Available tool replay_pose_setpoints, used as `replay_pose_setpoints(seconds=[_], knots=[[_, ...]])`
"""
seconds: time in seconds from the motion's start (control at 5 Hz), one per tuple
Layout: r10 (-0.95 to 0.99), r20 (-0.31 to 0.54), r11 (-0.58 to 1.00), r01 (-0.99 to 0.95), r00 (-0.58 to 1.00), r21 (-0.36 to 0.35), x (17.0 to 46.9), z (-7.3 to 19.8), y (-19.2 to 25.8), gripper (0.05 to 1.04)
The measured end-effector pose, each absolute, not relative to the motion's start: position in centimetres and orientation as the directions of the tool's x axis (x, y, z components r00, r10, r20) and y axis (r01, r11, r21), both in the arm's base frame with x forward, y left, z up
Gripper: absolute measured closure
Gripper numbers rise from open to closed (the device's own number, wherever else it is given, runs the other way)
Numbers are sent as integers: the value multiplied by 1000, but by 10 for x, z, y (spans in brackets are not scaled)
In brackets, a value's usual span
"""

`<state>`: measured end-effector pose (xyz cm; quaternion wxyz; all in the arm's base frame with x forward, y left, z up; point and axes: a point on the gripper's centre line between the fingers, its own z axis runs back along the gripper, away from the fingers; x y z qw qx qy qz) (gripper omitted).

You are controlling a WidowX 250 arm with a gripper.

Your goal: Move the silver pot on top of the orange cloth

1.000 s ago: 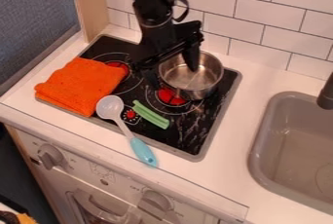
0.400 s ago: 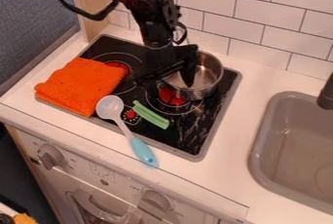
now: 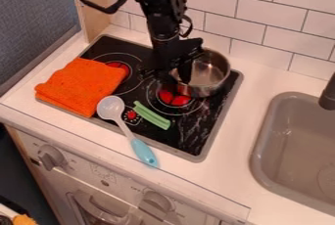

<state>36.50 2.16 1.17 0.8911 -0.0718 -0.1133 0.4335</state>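
Over the left rim of the silver pot, the gripper (image 3: 171,76) hangs with its fingers apart, one dipping inside the pot and the other outside to the left. The silver pot (image 3: 212,75) stands upright at the back right of the black stovetop; the gripper covers part of its left side. Folded flat, the orange cloth (image 3: 80,86) lies at the stove's left side, apart from both the pot and the gripper.
A spoon with a blue handle (image 3: 143,151) lies over the stove's front edge, beside a green stick-like item (image 3: 152,115). The grey sink (image 3: 262,136) is to the right. A tiled wall (image 3: 262,31) stands behind.
The gripper has come down at the pot's left rim, lately shifting a little right. The pot has slid slightly to the right.
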Motion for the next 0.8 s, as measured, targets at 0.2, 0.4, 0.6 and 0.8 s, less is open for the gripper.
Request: replay_pose_setpoints(seconds=[0.2, 0.4, 0.6, 0.8], knots=[[797, 122, 603, -768, 592, -215, 361, 10, 21, 929], [801, 113, 597, -774, 587, -212, 357, 9, 17, 1008], [804, 115, 593, -777, 583, -212, 355, 10, 15, 1010], [800, 113, 599, -776, 589, -198, 348, 11, 16, 1010]])
